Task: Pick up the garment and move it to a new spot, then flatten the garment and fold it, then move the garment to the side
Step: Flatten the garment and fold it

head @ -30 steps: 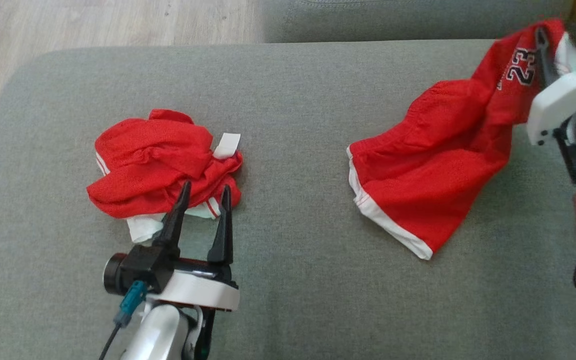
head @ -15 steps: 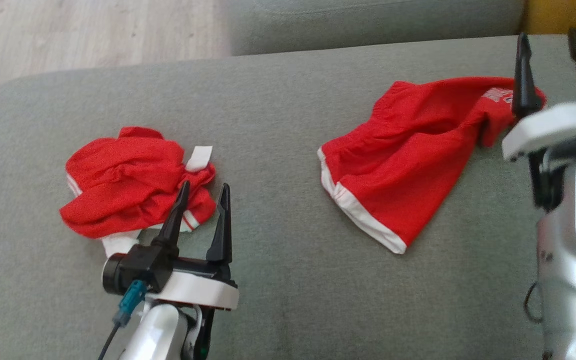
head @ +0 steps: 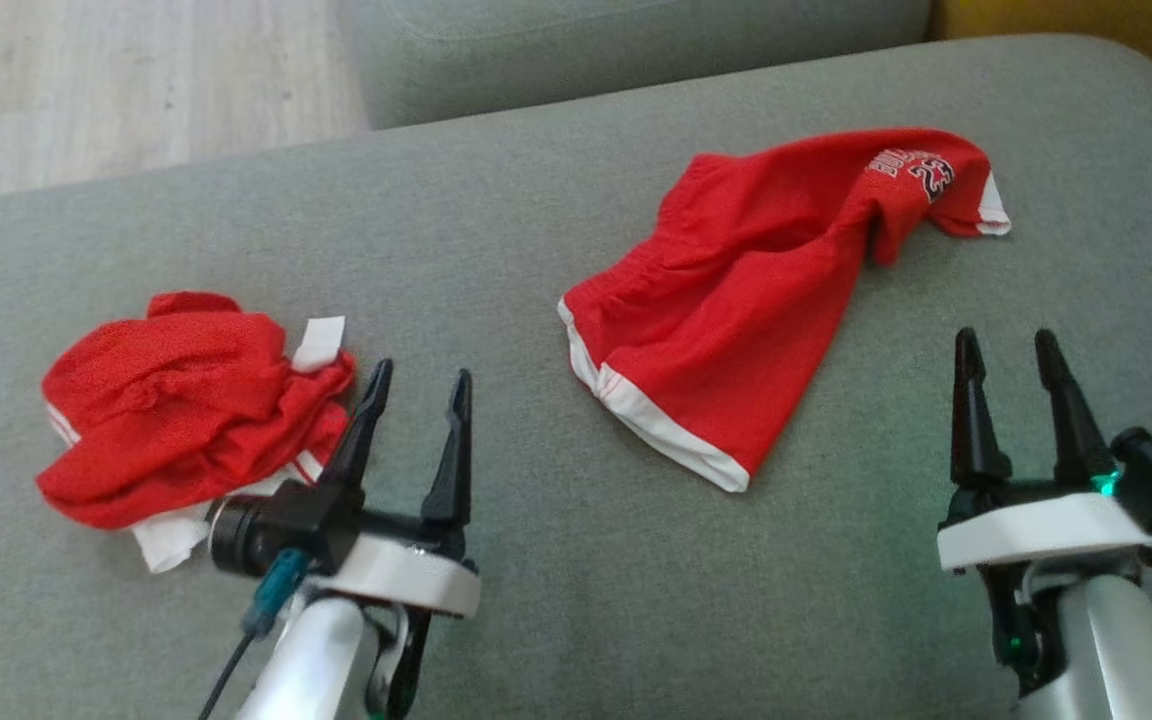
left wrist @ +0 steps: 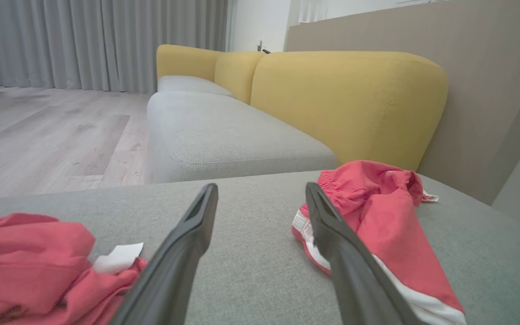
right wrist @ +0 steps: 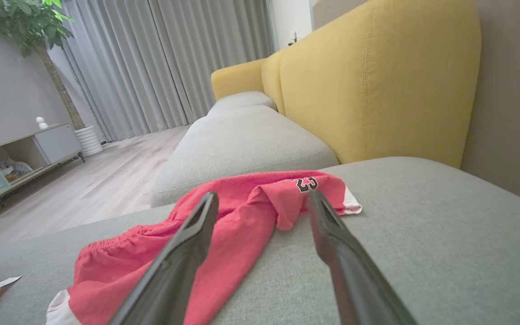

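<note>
Pincers first, nearest me: left pincer (head: 422, 372) is wide open with nothing in it, tips just beside the crumpled red heap (head: 176, 400). Right pincer (head: 1004, 338) is also spread wide and empty, over bare sofa seat (head: 556, 560), near the red shorts (head: 736, 300) but apart from them.

Heap at the left is bunched red mesh, white tag (head: 319, 343) sticking out, white cloth poking from under it.

Shorts lie mid-seat toward the right, half spread. One leg with white trim (head: 656, 432) is on the near side. The other leg is folded over and twisted at the far end, showing the number print (head: 934, 178). I take these as the garment being worked, but that's a guess.

Handling, my read:
- Very light, limp, thin athletic knit, probably a bit slick.
- Will sag and drag from whatever point is pinched; not fragile.
- Best hold looks like an edge with bulk: the gathered waistband (head: 681, 215) or the trimmed hem corners, one per pincer, to pull it flat.
- A mid-panel pinch would just bunch it.

Seat cover is coarse grey weave with rounded edges, should give some drag.

Beyond: second grey cushion (left wrist: 224, 135), padded yellow backrest (left wrist: 345, 99), pale wooden floor (head: 86, 80), grey curtains (left wrist: 84, 40).
</note>
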